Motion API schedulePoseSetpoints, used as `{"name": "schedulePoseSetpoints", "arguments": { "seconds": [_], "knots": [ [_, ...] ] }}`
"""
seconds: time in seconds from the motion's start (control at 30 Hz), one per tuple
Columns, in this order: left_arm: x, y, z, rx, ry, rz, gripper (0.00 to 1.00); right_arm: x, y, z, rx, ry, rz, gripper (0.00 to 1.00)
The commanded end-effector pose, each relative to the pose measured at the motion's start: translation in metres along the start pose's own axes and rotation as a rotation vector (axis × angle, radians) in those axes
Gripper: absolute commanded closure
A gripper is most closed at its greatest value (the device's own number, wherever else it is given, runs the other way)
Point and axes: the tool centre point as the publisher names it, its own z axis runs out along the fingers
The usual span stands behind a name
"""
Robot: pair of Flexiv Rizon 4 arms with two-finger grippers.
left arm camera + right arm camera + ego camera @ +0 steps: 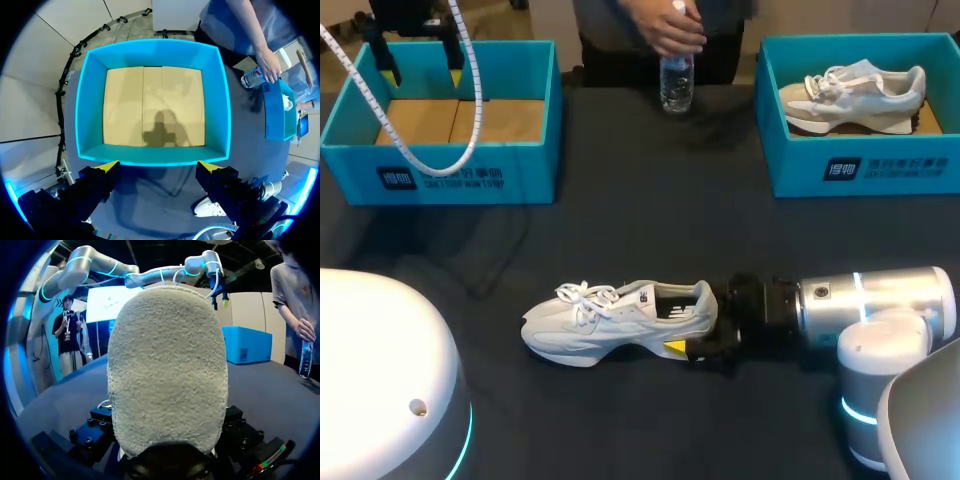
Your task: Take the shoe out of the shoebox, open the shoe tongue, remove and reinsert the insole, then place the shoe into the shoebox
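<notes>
The shoe [620, 320] stands upright on the table [620, 220], well apart from the empty shoebox [450, 175]. The right gripper [692, 345] sits at its heel [705, 300] — it is clenched there. The left gripper [159, 167] hangs released above that box. To open the tongue [620, 297] well, steady the heel firmly, then draw the tongue up from under the laces [585, 295] — gently.

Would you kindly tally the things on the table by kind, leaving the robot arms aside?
Shoeboxes: 2, the left shoebox and the right shoebox.
Shoes: 2, the white shoe on the table and the beige shoe in the right shoebox.
Water bottles: 1, the water bottle at the far edge, under a person's hand.
Total: 5.
</notes>
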Motion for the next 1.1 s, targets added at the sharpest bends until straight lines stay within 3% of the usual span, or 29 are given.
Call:
{"name": "schedulePoseSetpoints", "arguments": {
  "seconds": [0.03, 0.37, 0.77, 1.1],
  "knots": [
    [0.0, 0.0, 0.0, -0.001, -0.001, 0.0, 0.0, -0.007, -0.001, 0.003, 0.015, -0.007, -0.009, 1.0],
    [0.0, 0.0, 0.0, -0.001, -0.001, 0.0, 0.0, -0.017, 0.0, -0.012, 0.039, -0.018, -0.017, 1.0],
    [0.0, 0.0, 0.0, -0.001, -0.001, 0.0, 0.0, -0.018, 0.0, -0.013, 0.037, 0.017, -0.025, 1.0],
    [0.047, 0.075, -0.013, 0.049, 0.001, -0.08, 0.0, -0.018, 0.0, -0.013, 0.037, 0.017, -0.025, 1.0]
  ]
}}
